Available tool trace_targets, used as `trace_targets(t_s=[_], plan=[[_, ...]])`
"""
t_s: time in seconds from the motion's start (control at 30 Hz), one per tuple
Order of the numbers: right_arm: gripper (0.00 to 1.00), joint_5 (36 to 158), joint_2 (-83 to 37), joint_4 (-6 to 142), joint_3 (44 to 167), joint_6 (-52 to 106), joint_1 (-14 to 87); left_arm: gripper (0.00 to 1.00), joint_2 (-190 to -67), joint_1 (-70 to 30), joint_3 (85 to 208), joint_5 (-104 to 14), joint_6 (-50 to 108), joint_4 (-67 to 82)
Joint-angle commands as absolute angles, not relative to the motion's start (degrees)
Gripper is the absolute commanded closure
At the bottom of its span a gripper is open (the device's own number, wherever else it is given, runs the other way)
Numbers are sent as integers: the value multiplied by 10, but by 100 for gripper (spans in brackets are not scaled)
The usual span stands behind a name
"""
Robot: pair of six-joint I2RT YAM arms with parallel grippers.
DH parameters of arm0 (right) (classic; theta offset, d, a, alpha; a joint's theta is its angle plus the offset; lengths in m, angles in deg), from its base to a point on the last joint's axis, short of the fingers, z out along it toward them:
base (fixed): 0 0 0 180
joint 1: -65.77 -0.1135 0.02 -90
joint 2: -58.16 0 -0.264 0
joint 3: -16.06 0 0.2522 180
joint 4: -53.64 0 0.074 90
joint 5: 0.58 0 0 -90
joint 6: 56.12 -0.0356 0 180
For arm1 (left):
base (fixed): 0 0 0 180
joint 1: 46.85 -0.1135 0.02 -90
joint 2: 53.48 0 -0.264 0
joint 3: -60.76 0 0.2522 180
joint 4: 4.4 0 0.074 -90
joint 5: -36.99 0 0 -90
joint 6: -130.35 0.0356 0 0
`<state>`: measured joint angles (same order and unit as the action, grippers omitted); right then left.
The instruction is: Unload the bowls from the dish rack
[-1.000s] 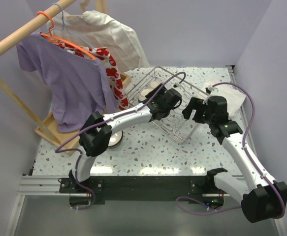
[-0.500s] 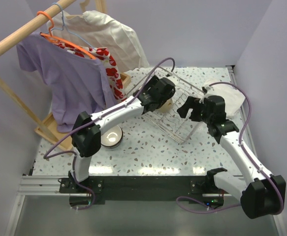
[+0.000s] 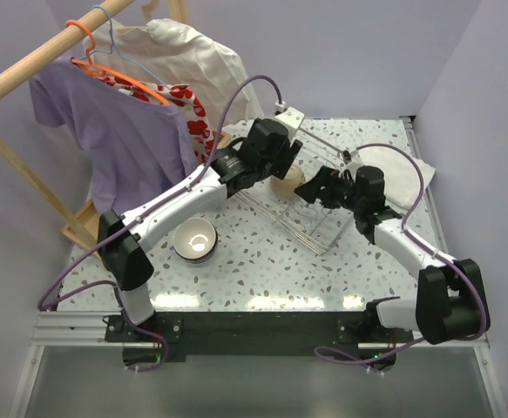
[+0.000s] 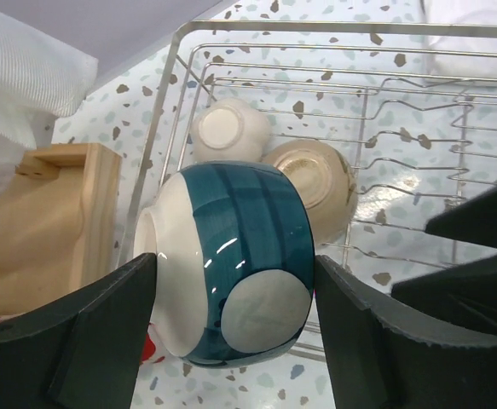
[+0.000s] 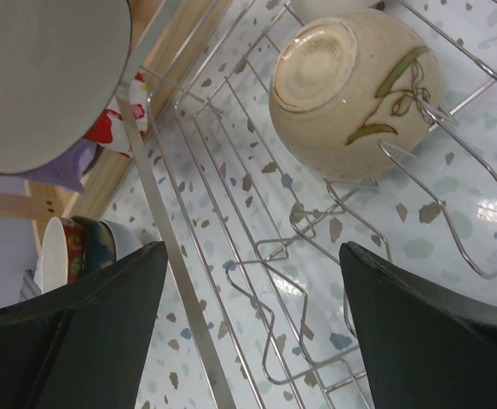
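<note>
Jaws of the left gripper point(image 4: 235, 271) are clamped on the teal-banded round ceramic bowl point(image 4: 231, 256), one black finger on each flank. The bowl lies sideways, its pale foot toward the left finger and its mouth turned to the right finger. It hangs over the edge wire of the silver wire dish rack point(image 4: 316, 25); whether it is wholly clear of that wire, I cannot tell.

Just beyond those jaws, down in the basket, two more wait. A small white ceramic bowl point(image 4: 229, 129) sits there, and just beside it a beige ceramic bowl with a green leaf motif point(image 5: 355, 89), both tipped with their feet showing.

Over to the right gripper point(image 5: 252, 256): jaws spread wide, nothing between them, poised above the wavy dividers. The beige bowl is ahead of them, off toward the right finger.

Outside the rack, well off from the left jaws and nearer the arm bases, a stack of nested bowls sits upright on the speckled terrazzo table point(image 3: 262, 261). A wooden base point(image 4: 43, 213) lies out past the left finger.

My read: this is the carry-out step for the teal bowl, with at least two bowls left to pull. The next move is to bring the left load to the right gripper and hand it over, then release. The right jaws would need to close across the teal bowl's wall.
</note>
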<state>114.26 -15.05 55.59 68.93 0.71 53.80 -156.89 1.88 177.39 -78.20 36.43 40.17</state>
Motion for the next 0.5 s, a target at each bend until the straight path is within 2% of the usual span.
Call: trace_targets(t_s=[0.0,0.23,0.47], plan=[[14,1193,-165,427,700,-25,540,63,-1495,15,1749,-727,313,335],[14,1247,-213,315,715,-77,540,63,-1420,8,1647,-676,246,252],[15,1291,-252,247,730,-102,534,64,-1400,-2,1603,-641,188,182]])
